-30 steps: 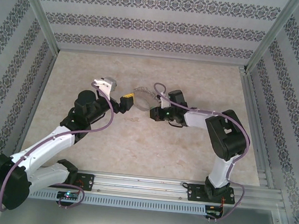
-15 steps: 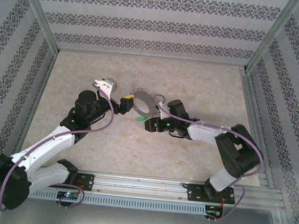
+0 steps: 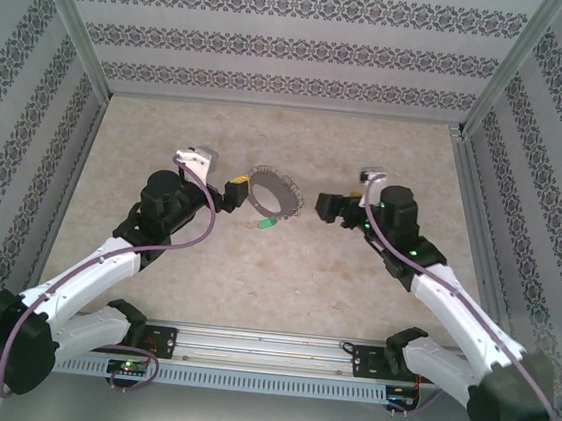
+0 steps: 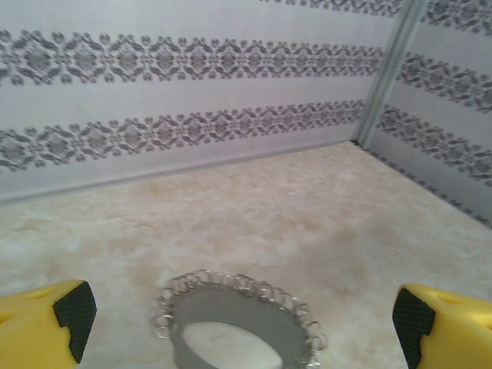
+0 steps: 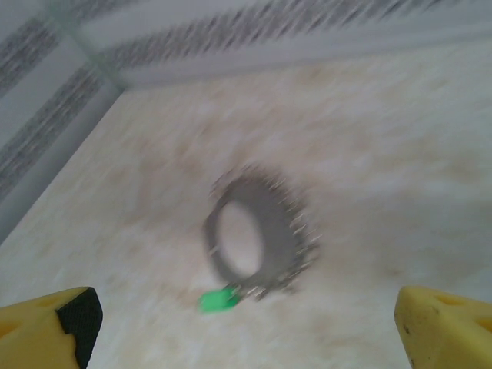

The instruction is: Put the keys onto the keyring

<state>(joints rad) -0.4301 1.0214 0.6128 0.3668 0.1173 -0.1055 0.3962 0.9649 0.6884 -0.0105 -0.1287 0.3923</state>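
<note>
The keyring is a dark grey loop edged with small wire coils, resting on the table's middle. A tiny key with a green head lies at its near edge. In the blurred right wrist view the key touches the keyring; I cannot tell if it is threaded on. My left gripper stands open just left of the ring, with the keyring low between its yellow fingers. My right gripper is open and empty, a short way right of the ring.
Patterned walls and metal frame posts close in the beige table on three sides. An aluminium rail carrying both arm bases runs along the near edge.
My right gripper opened and pulled back to the right, away from the ring. The green key now lies at the ring's near edge. The left arm has stayed still.
</note>
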